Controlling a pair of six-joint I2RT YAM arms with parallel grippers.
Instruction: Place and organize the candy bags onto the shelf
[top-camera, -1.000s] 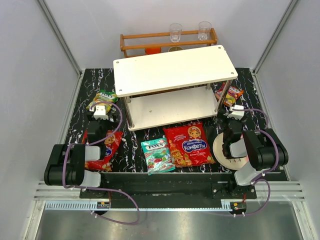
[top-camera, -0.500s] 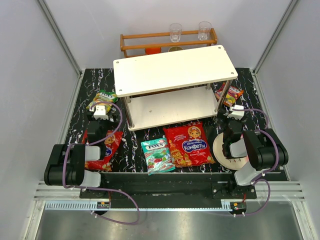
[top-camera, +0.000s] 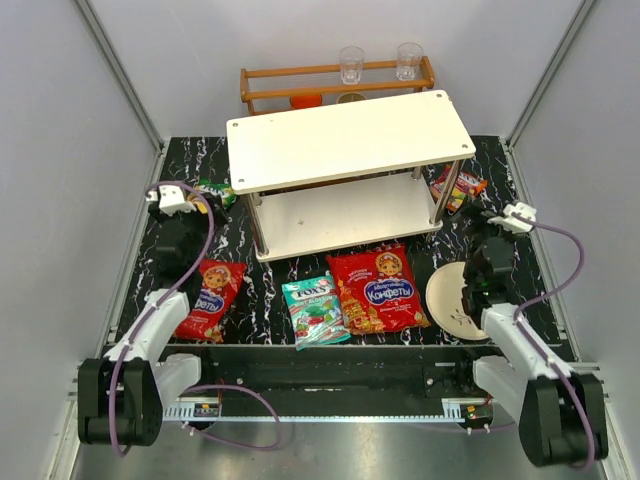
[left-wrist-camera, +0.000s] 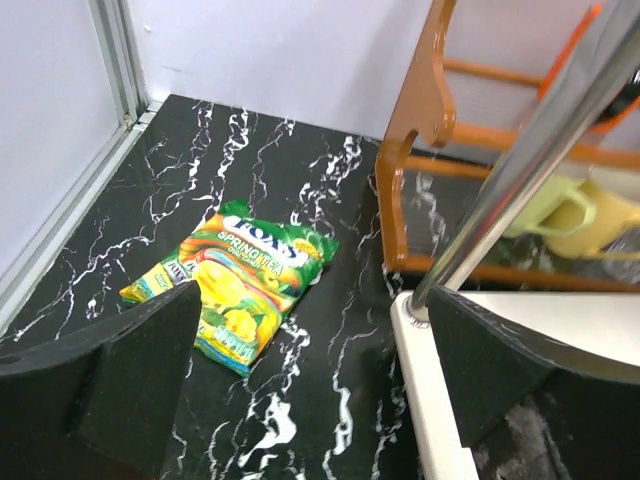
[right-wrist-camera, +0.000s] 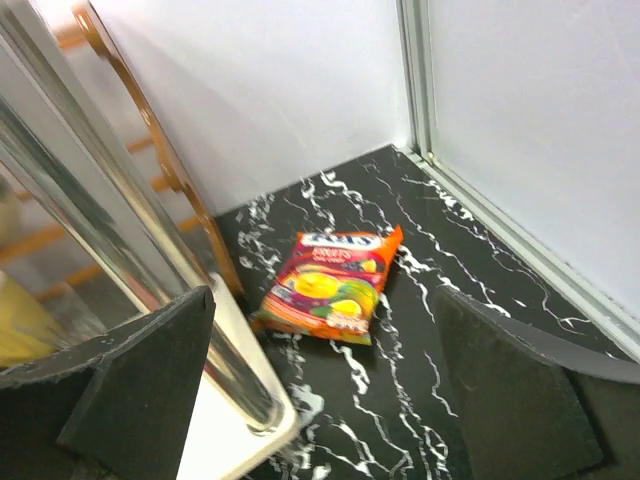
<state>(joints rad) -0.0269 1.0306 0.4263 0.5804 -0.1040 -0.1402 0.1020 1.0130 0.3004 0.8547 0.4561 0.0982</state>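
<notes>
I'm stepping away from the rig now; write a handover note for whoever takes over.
Left gripper: open, empty, facing the green-yellow bag.
Right gripper: open, empty, facing the red-orange bag.
One large red bag lies front-left; the teal bag and the other large red bag lie in front of the shelf.
Done: nothing shelved.
Left: all five bags.

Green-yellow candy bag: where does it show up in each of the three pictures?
Top external: green-yellow candy bag at far left, just left of the shelf's end.
Left wrist: centre-left, flat on the black table.
Right wrist: not in it.
Shared landmark: the white shelf, right edge in left wrist, lower left in right wrist.
</notes>
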